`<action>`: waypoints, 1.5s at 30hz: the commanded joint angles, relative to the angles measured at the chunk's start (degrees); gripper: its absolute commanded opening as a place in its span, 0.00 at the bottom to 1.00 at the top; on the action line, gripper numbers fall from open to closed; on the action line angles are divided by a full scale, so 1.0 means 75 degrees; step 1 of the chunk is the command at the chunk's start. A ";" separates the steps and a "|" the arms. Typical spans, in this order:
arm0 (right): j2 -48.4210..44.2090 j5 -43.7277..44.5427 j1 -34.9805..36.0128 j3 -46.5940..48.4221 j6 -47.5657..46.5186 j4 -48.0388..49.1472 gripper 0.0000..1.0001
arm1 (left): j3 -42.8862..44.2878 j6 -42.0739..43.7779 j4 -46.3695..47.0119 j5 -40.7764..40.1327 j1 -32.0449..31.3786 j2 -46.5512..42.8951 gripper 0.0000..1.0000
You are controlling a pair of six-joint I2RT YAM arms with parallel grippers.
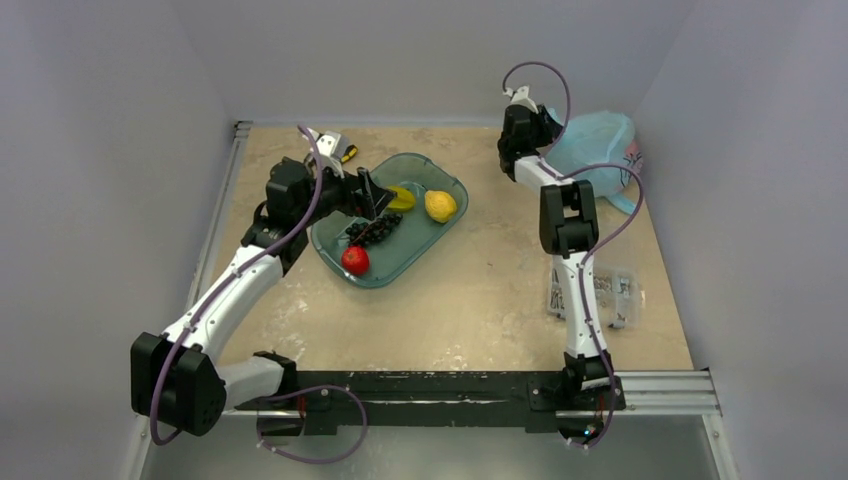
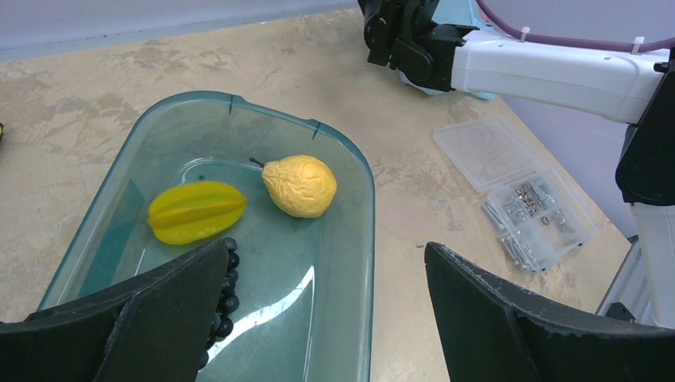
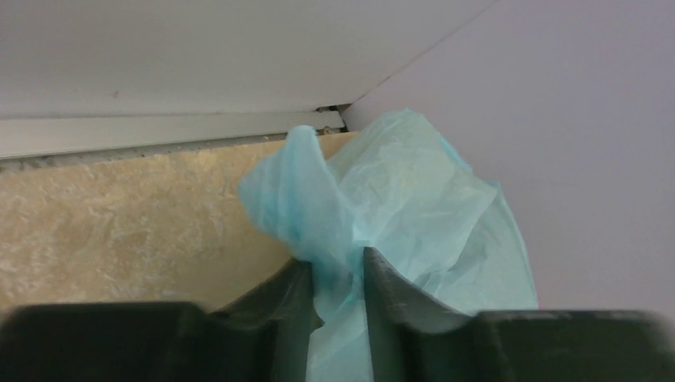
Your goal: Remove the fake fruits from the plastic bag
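The light-blue plastic bag (image 1: 600, 150) lies crumpled in the far right corner against the walls, with a pink print on its right side. My right gripper (image 1: 548, 124) is at its left edge. In the right wrist view the two dark fingers pinch a bunched fold of the plastic bag (image 3: 414, 199), so my right gripper (image 3: 338, 274) is shut on it. The fake fruits are in plain view in the teal tray; none shows through the plastic. My left gripper (image 1: 375, 195) hangs wide open over the teal tray (image 1: 440, 238), and between the fingers of this gripper (image 2: 326, 255) there is nothing.
The tray (image 2: 362, 207) holds a yellow-green star fruit (image 2: 196, 211), a yellow pear (image 2: 301, 185), black grapes (image 2: 227, 290) and a red round fruit (image 1: 354, 260). A clear box of screws (image 1: 610, 295) sits beside the right arm. A yellow-handled tool (image 1: 347, 153) lies at the back.
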 commanded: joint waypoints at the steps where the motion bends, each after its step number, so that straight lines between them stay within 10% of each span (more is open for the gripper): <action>1: -0.0371 0.0130 0.0157 0.0536 -0.0511 0.0393 0.01 | 0.0375 0.0120 -0.0016 -0.0011 -0.0084 0.0010 0.94; 13: -0.3667 -0.3757 0.0419 -0.0431 0.4971 -0.3298 0.00 | 0.0469 0.0343 -0.0213 -0.0108 -0.0222 0.0029 0.93; 22: -0.6359 -0.5689 -0.0455 -0.3779 0.8475 -0.2272 0.00 | 0.0540 0.0314 -0.0284 0.0018 -0.0219 0.0093 0.93; 45: -0.8068 -0.6785 -0.0869 -0.8456 0.8831 -0.2596 0.00 | 0.0718 0.0214 -0.0400 0.0419 -0.0326 0.0244 0.91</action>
